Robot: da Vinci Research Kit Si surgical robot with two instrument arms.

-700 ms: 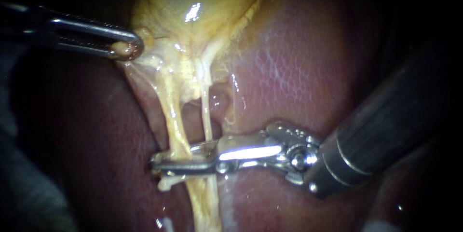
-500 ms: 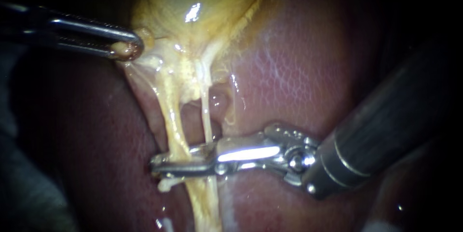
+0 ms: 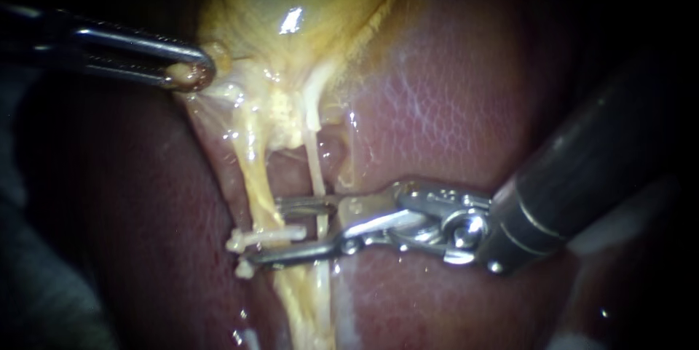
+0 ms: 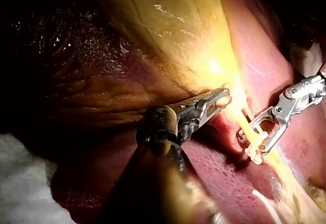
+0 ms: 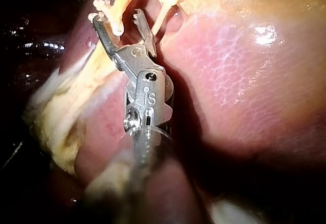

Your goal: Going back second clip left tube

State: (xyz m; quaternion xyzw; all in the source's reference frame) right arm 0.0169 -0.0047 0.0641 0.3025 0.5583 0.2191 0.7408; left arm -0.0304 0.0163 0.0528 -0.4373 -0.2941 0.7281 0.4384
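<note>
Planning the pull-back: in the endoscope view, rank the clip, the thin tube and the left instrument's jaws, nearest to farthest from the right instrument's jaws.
From the right instrument:
1. Clip: on the left tube, between the open jaws.
2. Thin tube: just right of it, toward the hinge.
3. Left instrument: far up-left, gripping the gallbladder.

Three near cameras ring one small patch of tissue.
The endoscope faces the liver (image 3: 437, 102) from close by, with the left instrument (image 3: 191, 73) entering from its left and the right instrument (image 3: 269, 232) from its right. The left wrist camera looks along its own shaft from behind the jaws, onto the gallbladder (image 4: 168, 30) ahead. The right wrist camera sits just as near behind its own jaws. All three views share the left tube (image 3: 256, 183) and its clip (image 3: 269, 236) between the right instrument's jaws.
</note>
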